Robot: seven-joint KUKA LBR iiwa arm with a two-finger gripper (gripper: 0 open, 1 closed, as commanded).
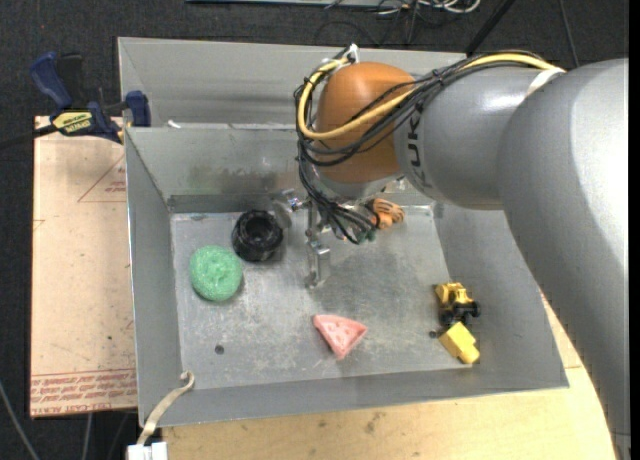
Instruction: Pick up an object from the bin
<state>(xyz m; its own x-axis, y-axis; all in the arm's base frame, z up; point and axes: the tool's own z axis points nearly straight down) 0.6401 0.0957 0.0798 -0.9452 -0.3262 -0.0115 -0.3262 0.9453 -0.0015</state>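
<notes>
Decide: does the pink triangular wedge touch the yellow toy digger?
No: the pink triangular wedge lies apart from the yellow toy digger, with bare grey metal bin floor between them.

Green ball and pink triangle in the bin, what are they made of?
Green ball: probably soft foam or sponge; its surface looks dull and bumpy. Pink triangle: maybe foam or rubbery plastic; matte, with rounded edges. Hard to be sure.

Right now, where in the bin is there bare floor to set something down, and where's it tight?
Widest bare floor: between the gripper, the pink wedge and the yellow toy vehicle. A bare strip also lies at the view's lower left, below the green puff. Tight: upper left, where the black ring sits close to the puff, with the gripper just beside.
</notes>
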